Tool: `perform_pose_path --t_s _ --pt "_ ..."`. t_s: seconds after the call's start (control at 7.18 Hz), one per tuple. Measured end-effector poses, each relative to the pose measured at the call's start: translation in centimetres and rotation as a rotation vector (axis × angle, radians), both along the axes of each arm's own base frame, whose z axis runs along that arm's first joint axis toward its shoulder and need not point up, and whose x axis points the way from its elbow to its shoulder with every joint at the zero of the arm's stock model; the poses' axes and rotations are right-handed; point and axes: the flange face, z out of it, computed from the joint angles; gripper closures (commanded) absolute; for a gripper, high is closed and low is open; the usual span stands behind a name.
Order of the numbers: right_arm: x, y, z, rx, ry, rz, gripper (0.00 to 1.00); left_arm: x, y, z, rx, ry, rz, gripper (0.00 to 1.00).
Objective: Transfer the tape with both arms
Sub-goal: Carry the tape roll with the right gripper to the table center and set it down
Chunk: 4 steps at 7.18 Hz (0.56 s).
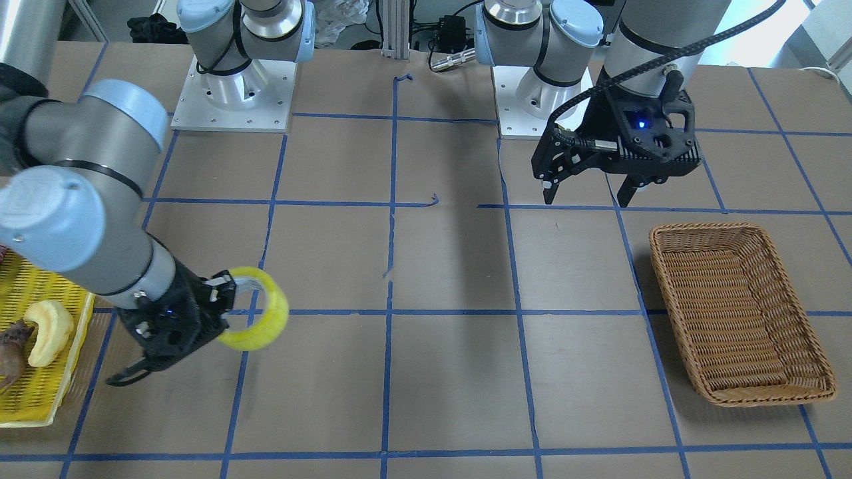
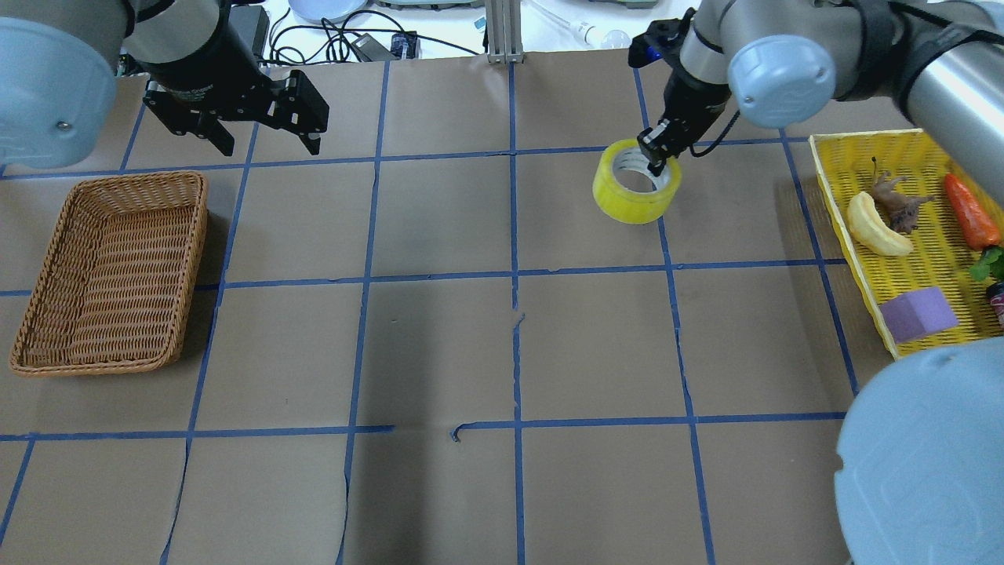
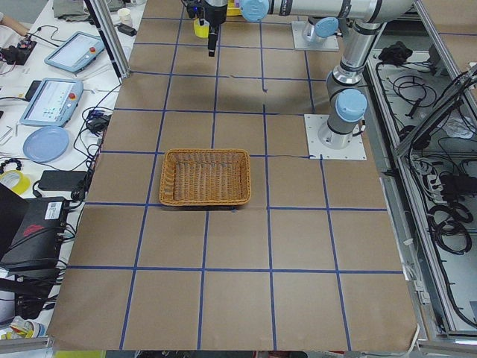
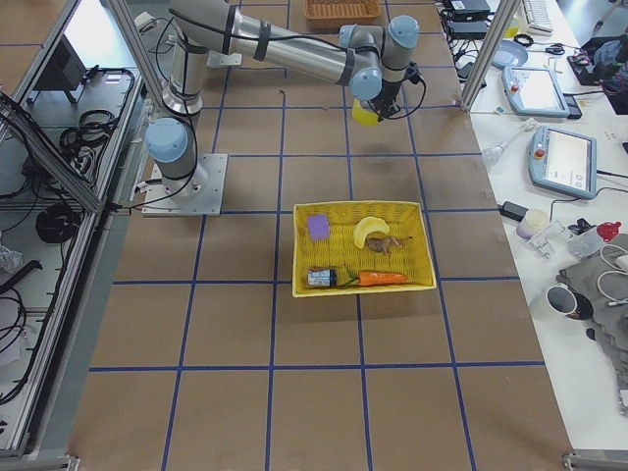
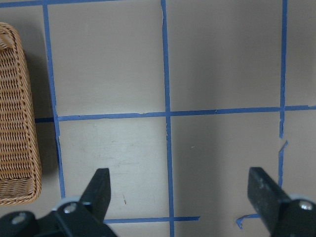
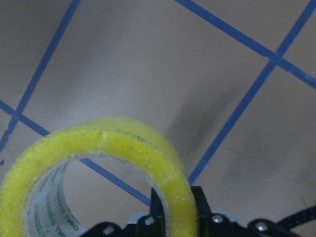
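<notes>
- Step in hand, as judged: carrying the tape (image 2: 627,205) out from the yellow tray (image 2: 863,157) toward a handover. No handover begun yet.
- Right pincer (image 2: 657,159) pinching the roll's wall, with one finger inside the whitish core and the other on the yellow outside. Shown closest from the right wrist.
- Tape near the tray, on the side facing the middle of the table (image 2: 439,353). Tilted in the grip and, by the look of it, lifted clear of the table.
- Left pincer (image 2: 271,147) spread wide and gripping nothing. Hanging above the table, well apart from the tray, toward the end opposite it.
- Next move, probably: bring the roll further from the tray toward the table's middle, and bring the left pincer in to meet it.
- Calls for presenting a free stretch of the ring, since the right fingers already take up one part of the wall. Calls also for closing the left pincer on the ring before loosening the right, or risking a dropped roll.
- Wicker basket (image 2: 110,267) at the far end of the table from the tray, with nothing in it. Likely where the tape should end up.
- In the tray: a pale yellow crescent toy (image 2: 874,227), a small brown figure (image 2: 898,205) touching it, an orange carrot (image 2: 971,210) and a purple block (image 2: 918,312). Also something dark at the overhead view's edge, too cut off to name.
</notes>
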Motion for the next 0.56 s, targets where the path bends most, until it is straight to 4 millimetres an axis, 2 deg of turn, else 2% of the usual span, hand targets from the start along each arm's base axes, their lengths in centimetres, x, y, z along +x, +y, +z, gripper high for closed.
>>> perform_pose_path --t_s 0.14,0.28,0.42,0.56 --pt "5.0 1.0 -1.6 0.014 -0.004 -0.040 1.00 0.0 0.0 0.0 -0.001 0.000 0.000 0.00" --pt "8.8 2.3 -3.3 0.038 0.000 -0.052 0.98 0.0 0.0 0.1 -0.001 0.000 0.000 0.00" --pt "11.5 3.9 -5.2 0.057 0.009 -0.039 0.95 0.1 0.0 0.1 -0.001 0.000 0.001 0.00" --pt "13.3 5.6 -6.8 0.070 0.022 -0.020 0.87 0.1 0.0 0.1 -0.002 0.000 0.001 0.00"
